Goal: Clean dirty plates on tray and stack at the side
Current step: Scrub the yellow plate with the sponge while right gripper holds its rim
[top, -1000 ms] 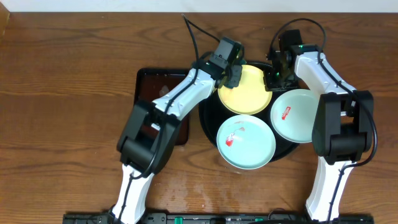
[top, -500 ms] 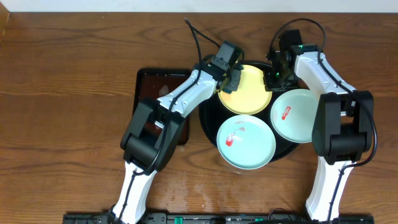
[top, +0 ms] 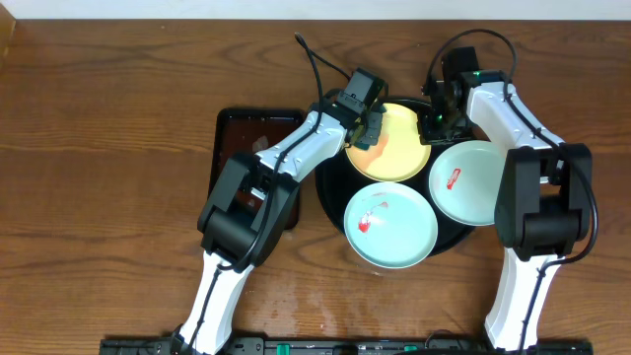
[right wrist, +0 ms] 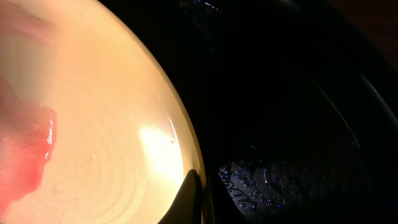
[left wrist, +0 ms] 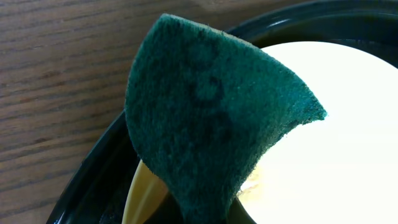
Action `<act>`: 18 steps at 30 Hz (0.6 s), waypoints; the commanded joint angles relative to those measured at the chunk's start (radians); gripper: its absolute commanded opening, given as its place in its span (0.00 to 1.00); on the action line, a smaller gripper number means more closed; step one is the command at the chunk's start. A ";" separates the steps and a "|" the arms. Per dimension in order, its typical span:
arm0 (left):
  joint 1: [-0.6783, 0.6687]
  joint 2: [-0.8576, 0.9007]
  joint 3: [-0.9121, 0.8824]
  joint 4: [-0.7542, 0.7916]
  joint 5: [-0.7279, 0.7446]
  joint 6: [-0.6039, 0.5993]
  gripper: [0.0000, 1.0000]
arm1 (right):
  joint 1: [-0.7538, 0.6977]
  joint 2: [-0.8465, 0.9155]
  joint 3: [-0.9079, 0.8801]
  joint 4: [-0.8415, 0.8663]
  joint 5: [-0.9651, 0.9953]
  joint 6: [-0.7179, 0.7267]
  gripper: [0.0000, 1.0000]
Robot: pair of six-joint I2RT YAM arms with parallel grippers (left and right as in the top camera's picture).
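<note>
The pale yellow plate (top: 394,148) lies at the back of the round black tray (top: 330,197). My left gripper (top: 368,126) is shut on a green scouring sponge (left wrist: 211,118) and holds it at the plate's left edge; the plate also shows in the left wrist view (left wrist: 336,130). My right gripper (top: 437,118) is shut on the yellow plate's right rim (right wrist: 180,143); a red smear (right wrist: 25,149) shows on the plate. One mint-white plate (top: 389,225) with red smears lies at the tray's front. Another mint-white plate (top: 468,182) with a red mark lies at the right.
A smaller rectangular dark brown tray (top: 251,143) lies left of the black tray, partly under my left arm. The black tray's floor (right wrist: 298,124) looks wet beside the yellow plate. Bare wooden table (top: 118,148) surrounds both trays.
My left arm has shifted a little, moving the sponge slightly along the yellow plate's left edge. The right arm and all plates have stayed put.
</note>
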State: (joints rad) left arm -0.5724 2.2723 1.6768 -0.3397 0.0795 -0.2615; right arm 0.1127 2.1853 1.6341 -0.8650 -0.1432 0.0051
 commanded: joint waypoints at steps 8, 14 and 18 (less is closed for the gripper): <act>-0.002 0.059 0.002 0.093 0.044 -0.026 0.08 | 0.011 0.010 -0.007 0.001 -0.003 -0.022 0.01; -0.004 0.062 -0.001 0.118 0.044 -0.059 0.09 | 0.011 0.010 -0.008 -0.003 -0.004 -0.021 0.01; -0.008 0.062 -0.001 0.127 0.044 -0.105 0.08 | 0.011 0.010 -0.008 -0.003 -0.004 -0.021 0.02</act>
State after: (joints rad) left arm -0.5724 2.2951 1.6772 -0.2268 0.1143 -0.3183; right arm 0.1127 2.1853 1.6337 -0.8677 -0.1299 0.0051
